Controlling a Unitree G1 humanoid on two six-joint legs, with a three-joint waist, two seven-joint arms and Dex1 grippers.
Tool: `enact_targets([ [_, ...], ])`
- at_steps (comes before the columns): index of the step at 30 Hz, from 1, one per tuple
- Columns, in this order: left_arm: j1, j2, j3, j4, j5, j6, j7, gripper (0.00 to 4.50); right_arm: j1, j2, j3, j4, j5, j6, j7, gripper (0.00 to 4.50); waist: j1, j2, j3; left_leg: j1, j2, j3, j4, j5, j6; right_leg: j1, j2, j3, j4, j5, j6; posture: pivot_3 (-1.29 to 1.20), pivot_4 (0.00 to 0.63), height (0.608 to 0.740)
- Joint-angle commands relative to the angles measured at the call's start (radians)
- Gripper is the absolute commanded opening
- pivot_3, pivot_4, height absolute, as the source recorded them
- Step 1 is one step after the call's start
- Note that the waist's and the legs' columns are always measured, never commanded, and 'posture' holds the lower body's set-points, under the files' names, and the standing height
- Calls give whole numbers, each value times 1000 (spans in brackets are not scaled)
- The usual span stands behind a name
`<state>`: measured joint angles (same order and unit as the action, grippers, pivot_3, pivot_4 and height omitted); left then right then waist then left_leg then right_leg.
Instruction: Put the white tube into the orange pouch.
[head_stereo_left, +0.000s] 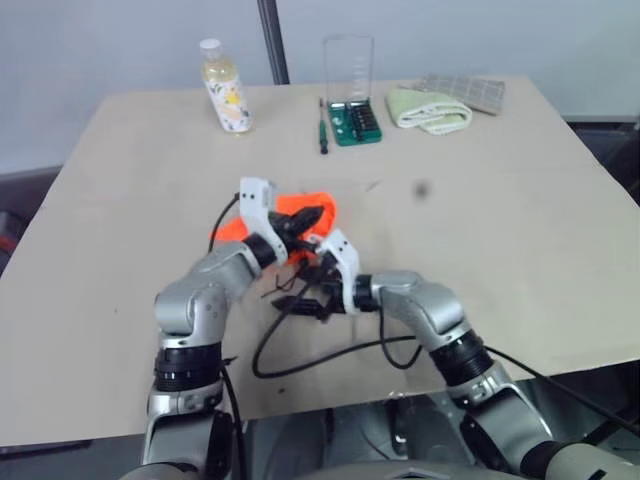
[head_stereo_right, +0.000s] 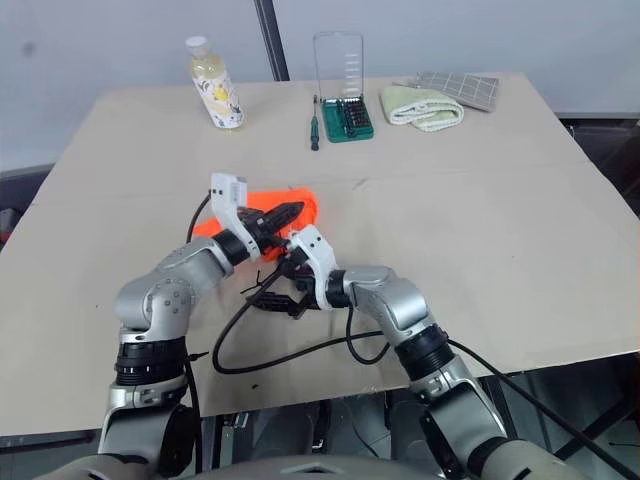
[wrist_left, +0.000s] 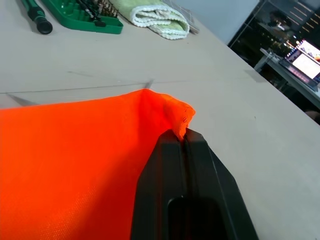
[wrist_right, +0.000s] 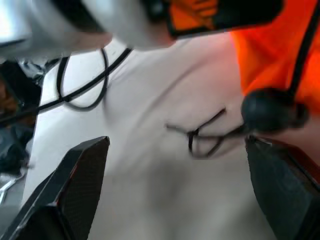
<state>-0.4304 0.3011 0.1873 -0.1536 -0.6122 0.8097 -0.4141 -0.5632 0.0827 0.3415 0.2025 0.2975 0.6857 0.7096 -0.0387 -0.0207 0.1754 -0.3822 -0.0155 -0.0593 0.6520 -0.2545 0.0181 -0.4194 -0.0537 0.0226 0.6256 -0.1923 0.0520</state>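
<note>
Your left gripper (head_stereo_left: 312, 216) is pinched tight on the top edge of the pouch (wrist_left: 75, 150), holding it up off the table (head_stereo_left: 500, 220) near the middle. That fabric's thin and floppy, so I'd guess it sags unless you grab the opposite lip of the mouth too. Right gripper (wrist_right: 175, 190) is spread wide with nothing in it, just below the pouch by its cord (wrist_right: 205, 135). Can't spot the tube anywhere. Table's a plain tan board; bottle (head_stereo_left: 224, 88), bit set (head_stereo_left: 352, 122) and cloth (head_stereo_left: 430, 108) sit along the far edge, well apart from you
</note>
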Motion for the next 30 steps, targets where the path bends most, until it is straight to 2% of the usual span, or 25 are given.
enact_targets([
  [1,-22,-2,-3,-23,-15,-11,-4,0,-28,61,-29,93,-10,-74,-45,4462,2,0,0,0,0,0,0,0,0,0,0,0,0,0,0,0,150,740],
  [2,-21,-2,-3,-25,-14,-11,-3,0,-31,74,-27,117,-22,-103,-55,4462,2,0,0,0,0,-1,0,0,0,0,0,-1,0,0,0,0,150,740],
  [4,-20,-1,-2,-28,-12,-12,0,0,-30,96,-37,143,-26,-133,-71,3945,3,0,0,0,0,-1,0,0,0,0,0,-1,0,0,0,0,150,740],
  [6,-22,-2,3,-30,-17,-9,5,0,-21,93,-31,134,-15,-139,-55,3215,2,0,0,0,0,-1,0,0,0,0,0,-1,0,0,0,0,150,740],
  [10,-22,2,7,-24,-16,-13,4,0,5,60,0,102,-24,-132,-31,1165,0,0,0,0,0,-1,0,0,0,0,0,0,0,0,0,0,150,740],
  [12,-25,2,8,-16,-15,-18,3,0,22,46,12,77,-22,-114,-16,301,3,0,0,0,0,-1,-1,0,0,0,0,-1,0,0,0,0,150,740],
  [13,-28,2,8,-12,-14,-20,3,0,29,44,17,66,-21,-106,-12,103,5,0,0,0,0,-1,0,0,0,1,0,-1,0,0,0,0,150,740],
  [19,-36,5,5,2,-9,-28,2,0,46,32,-5,8,-11,-116,-12,103,2,0,0,2,0,-2,1,1,-1,3,1,-2,0,0,0,0,150,740],
  [24,-22,16,39,-8,-56,-9,-23,0,52,-75,-47,-194,103,-52,115,103,4,0,0,-1,0,-2,0,1,-1,1,0,-2,-2,0,0,0,150,740],
  [27,-8,30,49,-36,-98,0,-62,805,26,-147,-92,-275,154,-10,148,0,3,0,0,-1,0,-2,0,1,-1,1,0,-2,-2,0,0,0,150,740],
  [30,4,68,16,-48,-42,-28,-57,2169,-28,-208,-143,-329,204,35,159,0,2,0,0,-1,0,-2,0,1,-1,0,0,-2,-1,0,0,0,150,740],
])
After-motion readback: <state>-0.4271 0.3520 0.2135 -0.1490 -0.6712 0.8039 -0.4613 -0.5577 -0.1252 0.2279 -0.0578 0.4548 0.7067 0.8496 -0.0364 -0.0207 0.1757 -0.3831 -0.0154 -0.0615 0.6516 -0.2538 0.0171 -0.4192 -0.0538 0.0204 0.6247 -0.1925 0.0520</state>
